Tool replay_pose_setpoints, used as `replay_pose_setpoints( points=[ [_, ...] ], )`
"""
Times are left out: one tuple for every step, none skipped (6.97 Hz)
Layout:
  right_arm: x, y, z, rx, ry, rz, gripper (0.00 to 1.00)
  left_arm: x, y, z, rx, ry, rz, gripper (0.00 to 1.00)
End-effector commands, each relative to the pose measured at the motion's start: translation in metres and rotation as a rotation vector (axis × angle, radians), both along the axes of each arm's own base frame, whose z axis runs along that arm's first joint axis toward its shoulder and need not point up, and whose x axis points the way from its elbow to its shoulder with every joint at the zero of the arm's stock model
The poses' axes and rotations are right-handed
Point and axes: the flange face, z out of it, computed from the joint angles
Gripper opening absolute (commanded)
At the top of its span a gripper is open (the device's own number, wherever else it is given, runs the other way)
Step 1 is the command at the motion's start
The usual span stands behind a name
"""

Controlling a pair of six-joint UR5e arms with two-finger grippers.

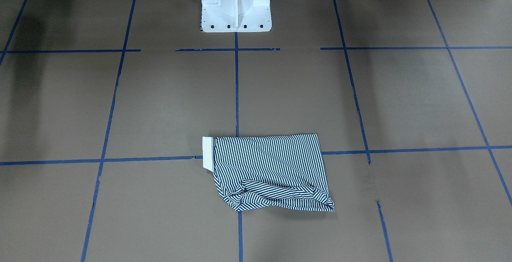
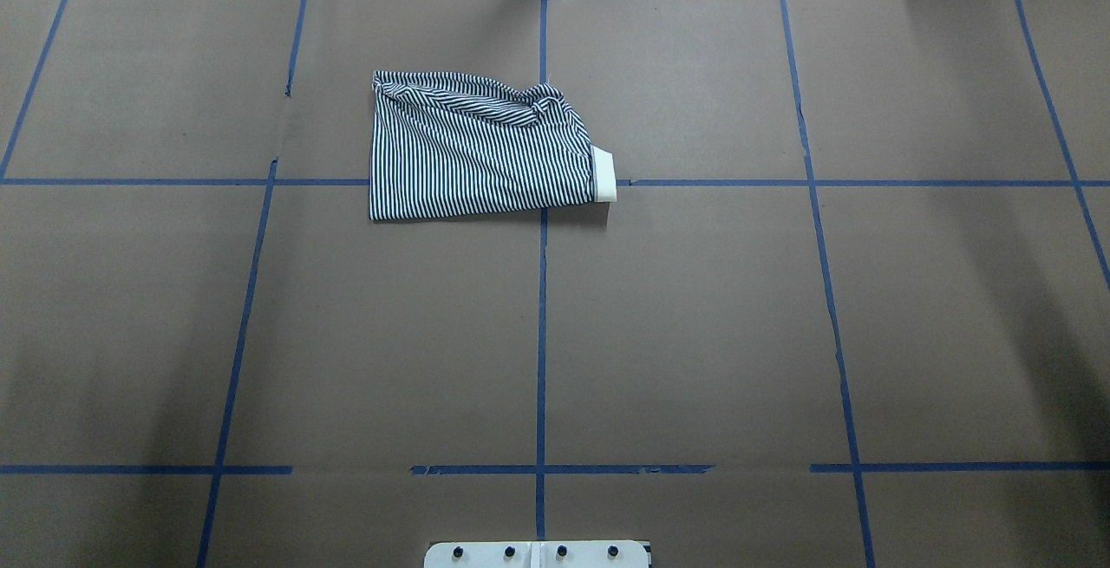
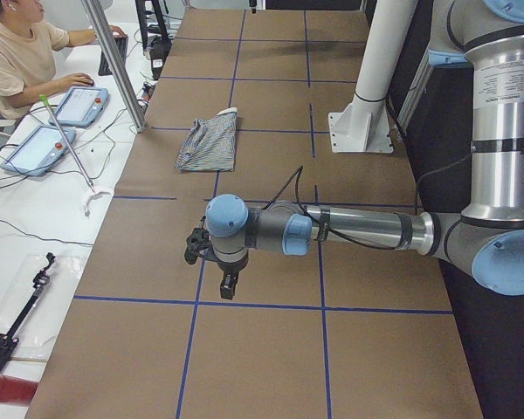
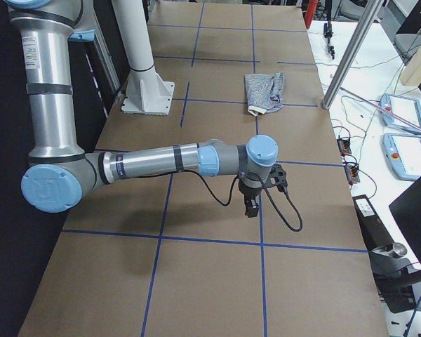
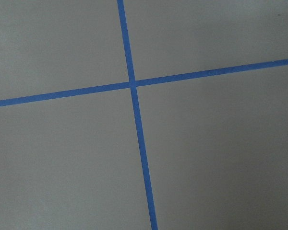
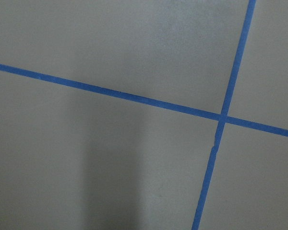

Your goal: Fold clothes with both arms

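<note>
Brown papered table [image 2: 694, 334] holds a folded navy-and-white striped polo shirt [image 2: 477, 160].
Black left gripper [image 3: 228, 285] and right gripper [image 4: 250, 208] hang elsewhere; spread or pressed together, cannot tell.

A robotics lab: tape-gridded table [image 2: 694, 334], teach pendants [image 3: 79, 106], white pedestal [image 1: 236, 6].

Open table [image 2: 694, 308] around shirt [image 2: 477, 152], pedestal [image 1: 236, 10] well apart, post [image 3: 115, 65] at table edge

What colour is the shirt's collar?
Cream; the collar shows best in the overhead exterior view.
</note>
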Motion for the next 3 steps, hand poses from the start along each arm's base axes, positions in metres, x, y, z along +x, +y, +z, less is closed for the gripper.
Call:
replay_pose_setpoints(
  points=[
    [0.0008, 0.0047, 0.0065, -0.013, 0.002, 0.0, 1.0, -0.0004, 0.0007, 0.0037, -0.001, 0.004, 0.0, 1.0],
    [0.0007, 0.0054, 0.0094, -0.019, 0.001, 0.0, 1.0, -0.0003, -0.0001, 0.0, 0.004, 0.006, -0.001, 1.0],
    [0.0014, 0.0067, 0.0048, -0.01, -0.003, 0.002, 1.0, 0.0004, -0.0007, 0.0023, -0.001, 0.006, 0.0, 1.0]
  ],
)
